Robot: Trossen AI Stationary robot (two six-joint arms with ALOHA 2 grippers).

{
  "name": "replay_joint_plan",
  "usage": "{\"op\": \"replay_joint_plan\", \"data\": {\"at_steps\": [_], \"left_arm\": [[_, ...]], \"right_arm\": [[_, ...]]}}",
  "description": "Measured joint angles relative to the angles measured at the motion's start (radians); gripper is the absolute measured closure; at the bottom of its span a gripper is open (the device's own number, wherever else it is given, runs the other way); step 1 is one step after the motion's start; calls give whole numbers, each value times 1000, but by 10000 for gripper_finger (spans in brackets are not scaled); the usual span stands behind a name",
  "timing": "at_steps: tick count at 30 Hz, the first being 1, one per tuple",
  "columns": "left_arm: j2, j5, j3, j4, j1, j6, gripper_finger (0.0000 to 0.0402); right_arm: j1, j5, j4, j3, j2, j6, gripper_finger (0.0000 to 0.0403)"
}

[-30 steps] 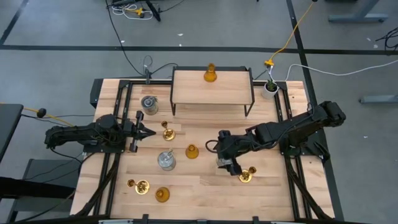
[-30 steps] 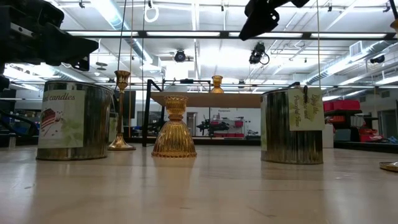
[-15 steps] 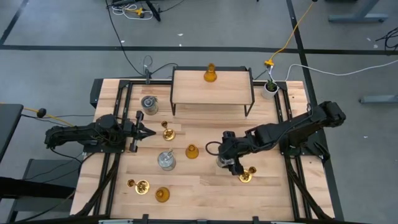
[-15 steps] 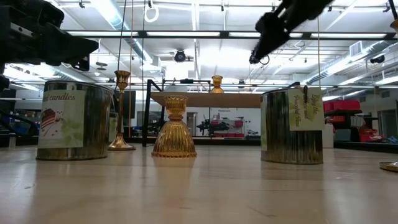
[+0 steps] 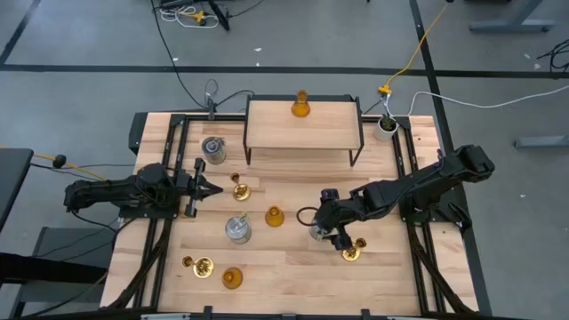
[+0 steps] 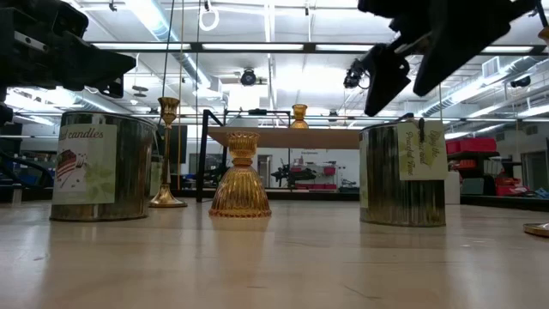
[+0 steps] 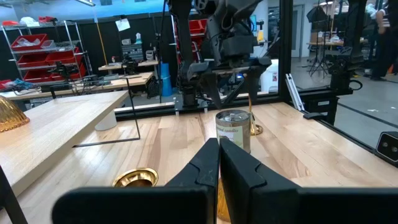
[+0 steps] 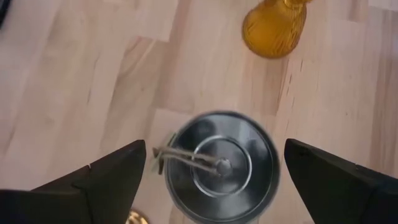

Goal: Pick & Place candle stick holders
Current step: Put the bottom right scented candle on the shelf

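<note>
One amber bell-shaped glass holder [image 5: 300,108] sits on far wooden shelf [image 5: 267,132]; others remain. Right gripper [image 5: 325,229], spread, above silvery cylinder holder [image 8: 222,166]; left gripper [image 5: 210,188] pressed together, idle.

One holder [image 5: 300,108] on the shelf [image 5: 267,133], eight more holders on the table [image 5: 293,276]

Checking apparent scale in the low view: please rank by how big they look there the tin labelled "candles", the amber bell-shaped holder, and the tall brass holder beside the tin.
1. Tin labelled "candles", clearly largest.
2. Amber bell-shaped holder.
3. Tall brass holder: taller than the amber one but far slimmer. It may stand farther from the camera, so ranks 2 and 3 are unsure.
</note>
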State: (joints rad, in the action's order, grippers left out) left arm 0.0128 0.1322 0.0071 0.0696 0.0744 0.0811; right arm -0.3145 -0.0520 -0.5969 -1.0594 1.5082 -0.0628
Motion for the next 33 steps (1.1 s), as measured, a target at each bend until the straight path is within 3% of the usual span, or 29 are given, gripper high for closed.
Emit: {"op": "replay_joint_plan", "data": {"at_steps": [12,23,33], "left_arm": [[0,0,0,0,0,0,383],[0,0,0,0,0,0,383],[0,0,0,0,0,0,383]], "right_arm": [[17,2,-9,14,0,80,16],[25,47,-38,14,0,282,16],[42,69,-9,14,0,288,16]]}}
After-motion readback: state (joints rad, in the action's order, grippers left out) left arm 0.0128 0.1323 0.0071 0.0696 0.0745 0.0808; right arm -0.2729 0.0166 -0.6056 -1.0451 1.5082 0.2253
